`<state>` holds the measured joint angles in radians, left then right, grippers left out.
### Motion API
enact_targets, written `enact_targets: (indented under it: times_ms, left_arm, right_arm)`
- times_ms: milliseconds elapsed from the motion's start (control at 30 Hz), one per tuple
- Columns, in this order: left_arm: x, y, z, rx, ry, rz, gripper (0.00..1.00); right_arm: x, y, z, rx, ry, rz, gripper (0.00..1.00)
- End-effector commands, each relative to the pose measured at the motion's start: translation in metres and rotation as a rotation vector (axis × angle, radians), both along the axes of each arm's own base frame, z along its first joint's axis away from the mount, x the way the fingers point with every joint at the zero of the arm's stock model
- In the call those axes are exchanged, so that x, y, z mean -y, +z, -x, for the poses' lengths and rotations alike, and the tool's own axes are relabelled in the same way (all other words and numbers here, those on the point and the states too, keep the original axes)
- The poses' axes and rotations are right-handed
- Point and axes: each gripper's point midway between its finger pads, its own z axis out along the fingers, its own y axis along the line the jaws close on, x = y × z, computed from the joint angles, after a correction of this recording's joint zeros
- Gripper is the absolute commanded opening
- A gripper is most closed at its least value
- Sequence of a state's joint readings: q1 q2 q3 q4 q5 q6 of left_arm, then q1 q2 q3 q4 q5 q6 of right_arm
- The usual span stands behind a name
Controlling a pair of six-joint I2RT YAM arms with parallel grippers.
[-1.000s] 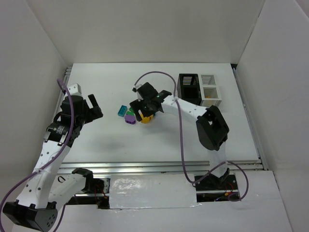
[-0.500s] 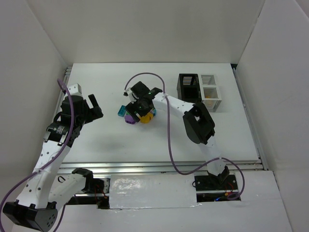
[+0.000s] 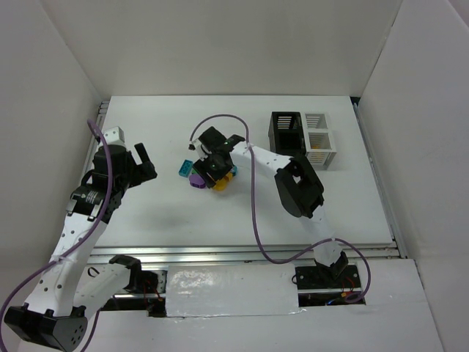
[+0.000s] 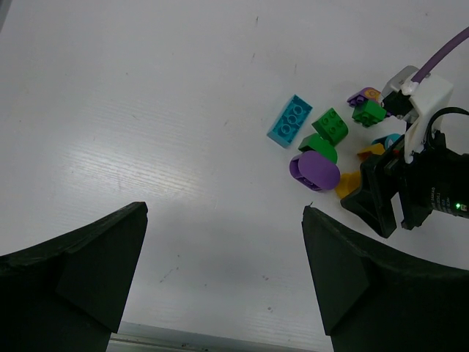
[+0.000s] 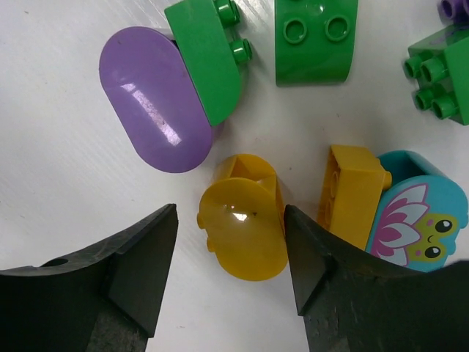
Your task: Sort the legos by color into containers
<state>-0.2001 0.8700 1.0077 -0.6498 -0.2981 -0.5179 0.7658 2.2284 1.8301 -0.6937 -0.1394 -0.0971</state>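
The legos lie in a loose pile (image 3: 205, 174) at mid-table. In the right wrist view a yellow rounded lego (image 5: 245, 235) sits between the fingers of my right gripper (image 5: 230, 213). The right finger (image 5: 322, 279) is at its side and a gap remains on the left, so the gripper is open. Around it lie a purple rounded piece (image 5: 157, 110), green bricks (image 5: 209, 55) (image 5: 315, 37), a yellow brick (image 5: 352, 191) and a teal frog-printed piece (image 5: 414, 213). A teal brick (image 4: 290, 121) lies apart to the left. My left gripper (image 4: 223, 220) hovers wide open over bare table. The containers (image 3: 302, 138) stand at the back right.
The black bin (image 3: 286, 132) and the white bins (image 3: 321, 141) sit side by side near the right wall. White walls enclose the table on three sides. A purple cable (image 3: 256, 213) loops over the right arm.
My right gripper has come down over the pile, and its jaws have narrowed around the yellow rounded lego. The left arm has stayed still.
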Motion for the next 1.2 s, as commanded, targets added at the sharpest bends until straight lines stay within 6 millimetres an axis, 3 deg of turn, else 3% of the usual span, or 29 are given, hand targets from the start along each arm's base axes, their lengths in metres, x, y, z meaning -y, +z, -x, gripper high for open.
enact_targets:
  times_ms: [0,200,300,333,367,400,533,567,600,633,700,733,833,900,933,967,1000,1033,1067,1167]
  left_arm:
    - [0.003,0.008,-0.005,0.041,-0.028,-0.01,1.0]
    - [0.003,0.008,-0.005,0.044,-0.028,-0.009,1.0]
    - [0.004,0.008,-0.005,0.042,-0.031,-0.008,0.99]
    - [0.004,0.008,-0.005,0.042,-0.031,-0.008,0.99]
    - [0.004,0.008,-0.005,0.042,-0.031,-0.008,1.0]
    - [0.004,0.008,-0.005,0.042,-0.031,-0.008,0.99]
    - [0.002,0.009,-0.004,0.045,-0.021,-0.011,1.0]
    - [0.001,0.009,-0.004,0.044,-0.016,-0.013,1.0]
    - [0.0,0.01,-0.004,0.046,-0.012,-0.014,0.99]
    - [0.0,0.011,-0.003,0.049,-0.011,-0.012,1.0]
    - [0.0,0.012,-0.003,0.052,-0.011,-0.013,0.99]
    - [0.001,0.011,-0.003,0.052,-0.015,-0.011,0.99]
    - [0.003,0.012,-0.003,0.055,-0.027,-0.005,1.0]
    - [0.004,0.013,-0.002,0.058,-0.032,-0.005,0.99]
    - [0.004,0.014,-0.002,0.061,-0.03,-0.004,1.0]
    - [0.005,0.014,-0.001,0.061,-0.034,-0.004,1.0]
    - [0.005,0.014,-0.001,0.063,-0.033,-0.005,0.99]
    - [0.006,0.016,0.0,0.069,-0.037,-0.006,1.0]
    - [0.005,0.016,0.001,0.069,-0.034,-0.011,1.0]
    - [0.006,0.017,0.002,0.073,-0.034,-0.019,1.0]
  right_arm:
    - [0.006,-0.007,0.005,-0.022,-0.022,0.023,0.67]
    - [0.016,-0.02,0.015,-0.025,-0.038,0.083,0.63]
    - [0.017,-0.018,0.019,-0.023,-0.037,0.073,0.45]
    - [0.015,-0.019,0.024,-0.034,-0.025,0.062,0.21]
    - [0.012,-0.009,0.024,-0.02,-0.026,0.036,0.07]
    - [0.009,-0.003,0.024,-0.007,-0.023,0.016,0.0]
    - [0.002,0.031,0.033,0.013,0.003,-0.08,0.0]
    - [0.002,0.057,0.032,0.052,-0.002,-0.129,0.0]
    - [0.004,0.066,0.034,0.067,-0.002,-0.153,0.0]
    - [0.01,0.096,0.031,0.112,-0.015,-0.207,0.0]
    - [0.022,0.12,0.026,0.14,-0.046,-0.27,0.0]
    - [0.033,0.147,0.023,0.18,-0.066,-0.32,0.0]
    - [0.086,0.178,-0.016,0.277,-0.261,-0.355,0.0]
    - [0.152,0.189,-0.06,0.36,-0.534,-0.292,0.0]
    - [0.177,0.191,-0.074,0.367,-0.677,-0.281,0.0]
    - [0.22,0.192,-0.089,0.386,-0.822,-0.239,0.0]
    - [0.251,0.2,-0.099,0.446,-0.942,-0.194,0.0]
    - [0.272,0.201,-0.104,0.46,-1.04,-0.183,0.0]
    - [0.305,0.204,-0.111,0.495,-1.137,-0.162,0.0]
    - [0.354,0.197,-0.114,0.512,-1.305,-0.092,0.0]
